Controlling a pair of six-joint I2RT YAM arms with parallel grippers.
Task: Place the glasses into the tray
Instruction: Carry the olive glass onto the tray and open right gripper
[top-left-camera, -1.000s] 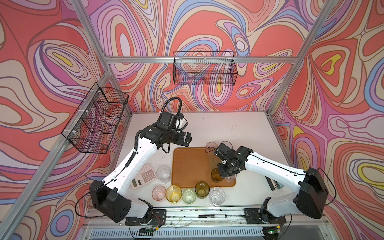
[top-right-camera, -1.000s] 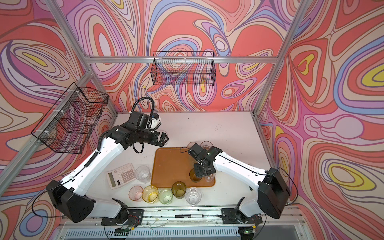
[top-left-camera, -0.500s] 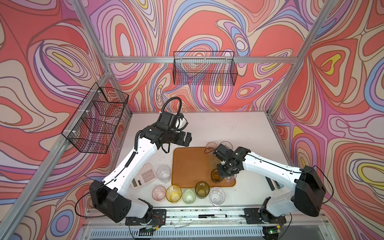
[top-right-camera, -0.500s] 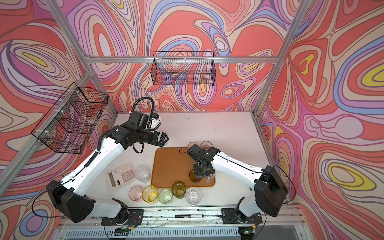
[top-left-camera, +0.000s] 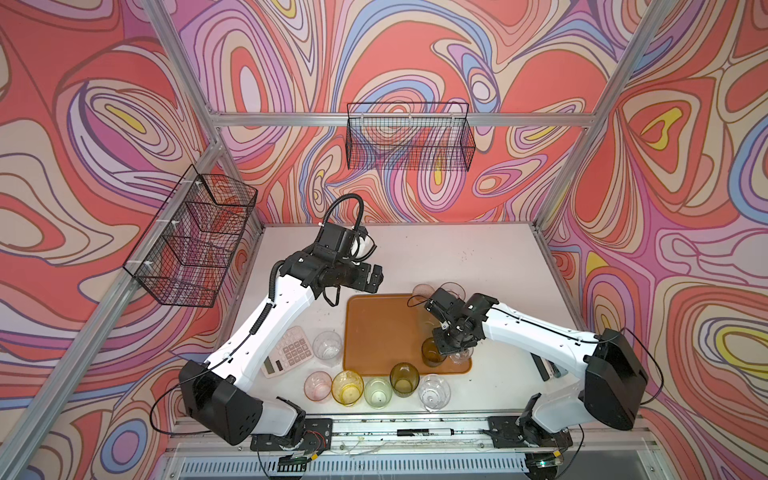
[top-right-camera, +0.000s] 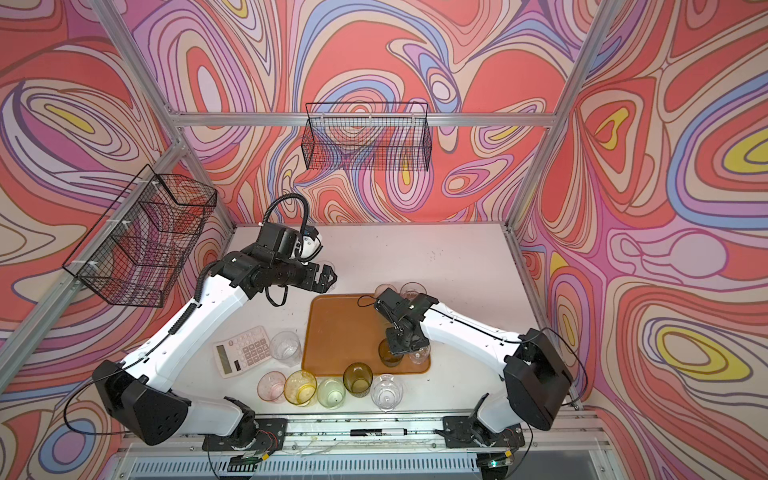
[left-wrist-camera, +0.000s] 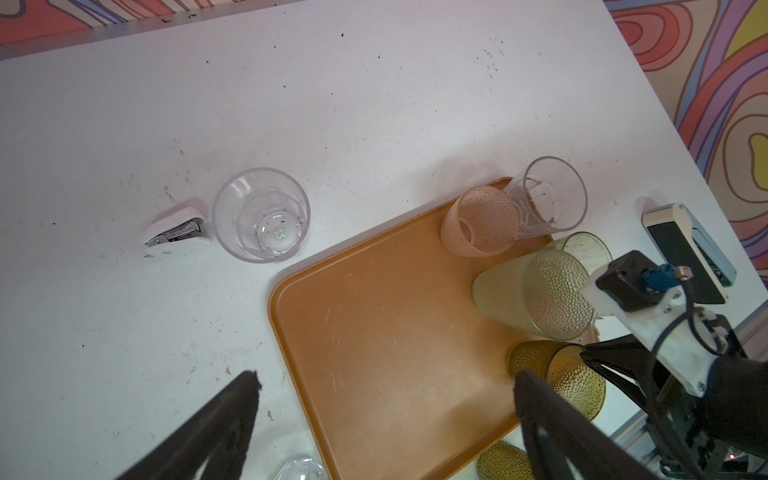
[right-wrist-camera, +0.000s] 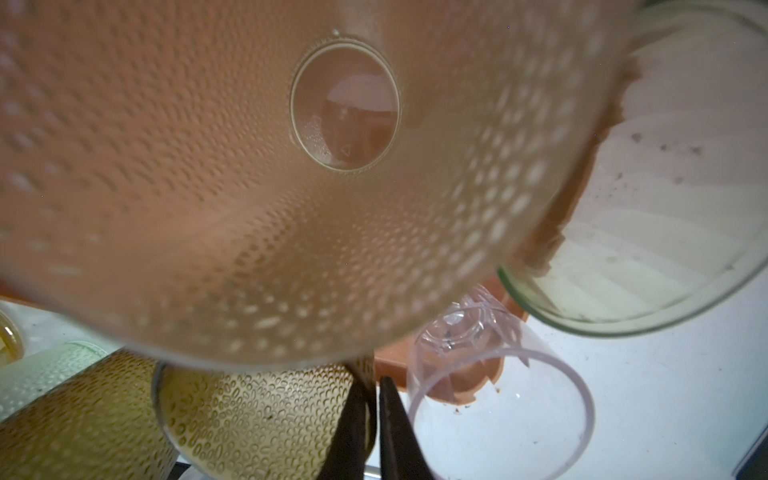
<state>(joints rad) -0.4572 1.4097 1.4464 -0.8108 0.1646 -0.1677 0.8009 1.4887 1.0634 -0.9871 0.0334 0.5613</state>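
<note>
My left arm (top-left-camera: 266, 326) and right arm (top-left-camera: 536, 337): white link shells, black joints, bulky black shoulder boxes (top-left-camera: 220, 401). I see a ribbed black hose (top-left-camera: 347, 196) arching off the left wrist, and a thin black cable (top-left-camera: 540, 323) along the right forearm. Left gripper (left-wrist-camera: 386, 382) fingers (left-wrist-camera: 552, 432) are black and tapered.

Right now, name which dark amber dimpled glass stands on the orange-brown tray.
The dark amber dimpled glass at the orange-brown tray's near-right corner, its rim pinched by the right arm's fingers. The other amber glass stands off it, on the white table.
</note>
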